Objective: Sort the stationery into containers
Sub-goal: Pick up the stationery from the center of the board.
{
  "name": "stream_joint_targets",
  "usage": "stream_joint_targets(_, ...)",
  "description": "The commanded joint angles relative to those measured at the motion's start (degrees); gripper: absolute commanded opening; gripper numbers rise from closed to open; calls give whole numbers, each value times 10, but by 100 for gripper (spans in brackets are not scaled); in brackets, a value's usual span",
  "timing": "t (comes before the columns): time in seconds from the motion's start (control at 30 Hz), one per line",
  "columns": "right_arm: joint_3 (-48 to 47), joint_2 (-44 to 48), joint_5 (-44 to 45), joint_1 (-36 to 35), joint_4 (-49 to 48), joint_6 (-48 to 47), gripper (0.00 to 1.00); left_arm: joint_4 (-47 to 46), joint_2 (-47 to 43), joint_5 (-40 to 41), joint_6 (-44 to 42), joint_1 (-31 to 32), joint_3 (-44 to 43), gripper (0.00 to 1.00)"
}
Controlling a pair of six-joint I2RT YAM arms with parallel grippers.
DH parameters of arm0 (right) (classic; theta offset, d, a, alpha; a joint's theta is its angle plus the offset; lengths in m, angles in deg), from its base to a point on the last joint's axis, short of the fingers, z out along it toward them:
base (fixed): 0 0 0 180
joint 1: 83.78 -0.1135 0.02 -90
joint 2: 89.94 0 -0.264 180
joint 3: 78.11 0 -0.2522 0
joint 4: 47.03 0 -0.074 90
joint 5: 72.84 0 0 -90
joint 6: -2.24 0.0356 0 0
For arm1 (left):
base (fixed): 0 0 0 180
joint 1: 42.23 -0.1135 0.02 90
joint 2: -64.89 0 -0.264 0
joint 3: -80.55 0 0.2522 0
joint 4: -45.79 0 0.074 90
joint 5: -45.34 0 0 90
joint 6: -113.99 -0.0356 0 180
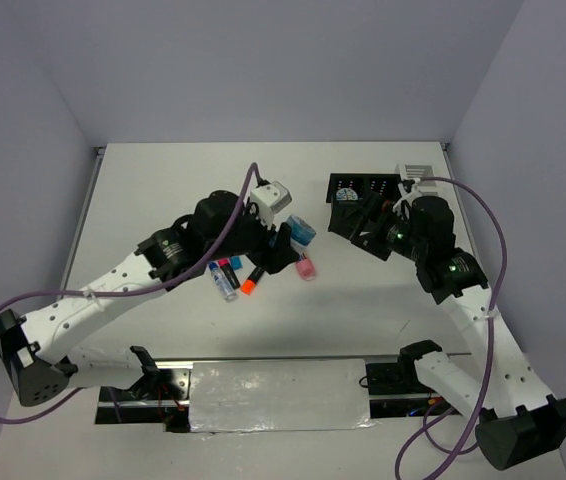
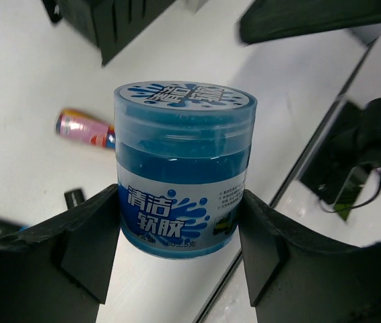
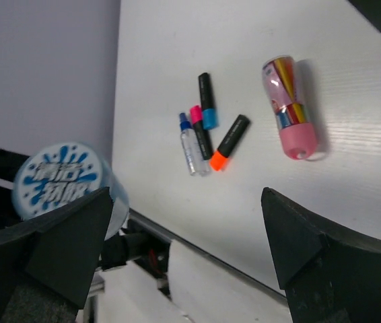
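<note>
In the top view, your left gripper [image 1: 291, 243] sits near the middle of the table [image 1: 163, 190]. Its fingers are on either side of the blue jar [image 1: 301, 230], which has a blue-white patterned lid. The pink tube [image 1: 306, 268] lies at 6 o'clock from the jar, and the markers [image 1: 233, 268] lie at 8 o'clock. The black organiser [image 1: 358, 190] stands at 2 o'clock from the jar, with the white slatted box [image 1: 418, 172] just beside its 1 o'clock corner. Your right gripper [image 1: 361, 222] hangs at the organiser's 6 o'clock edge.

In the left wrist view, both fingers [image 2: 89, 249] press the jar's [image 2: 185, 168] lower sides, so the gripper [image 2: 180, 222] is clamped on it, partly spread. The jar's base is well clear of the table. The pink tube [image 2: 83, 128] lies at 9 o'clock and the organiser [image 2: 116, 20] at 11.

In the right wrist view, your gripper [image 2: 185, 202] stands spread wide with nothing between its jaws. Beyond the gap lie the markers [image 3: 206, 108] and a small clear bottle [image 3: 189, 145]. The pink tube [image 3: 291, 111] is at 1 o'clock and the jar [image 3: 62, 178] at 9.
</note>
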Motion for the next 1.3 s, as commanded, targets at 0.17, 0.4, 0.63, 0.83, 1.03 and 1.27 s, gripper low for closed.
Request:
stream_joint_targets(0.17, -48, -43, -69, -58, -91, 76, 98, -82, -31, -60, -4, 0, 10, 0)
stream_joint_targets(0.4, -23, -14, -62, -80, -163, 117, 98, -79, -37, -68, -4, -1, 17, 0)
stream_joint_targets(0.63, -7, 38, -22, -88, -213, 117, 98, -76, -38, -83, -5, -1, 26, 0)
stream_joint_targets(0.83, -83, -27, -43, -110, -110, 50, 98, -68, -41, -82, -9, -1, 25, 0)
stream_joint_targets(1.03, -132, -70, 42, -185, -21, -6, 99, -60, -40, -86, -21, 0, 6, 0)
stream_joint_targets(1.27, -151, -91, 91, -213, 18, -31, 99, -61, -44, -86, -22, -1, 3, 0)
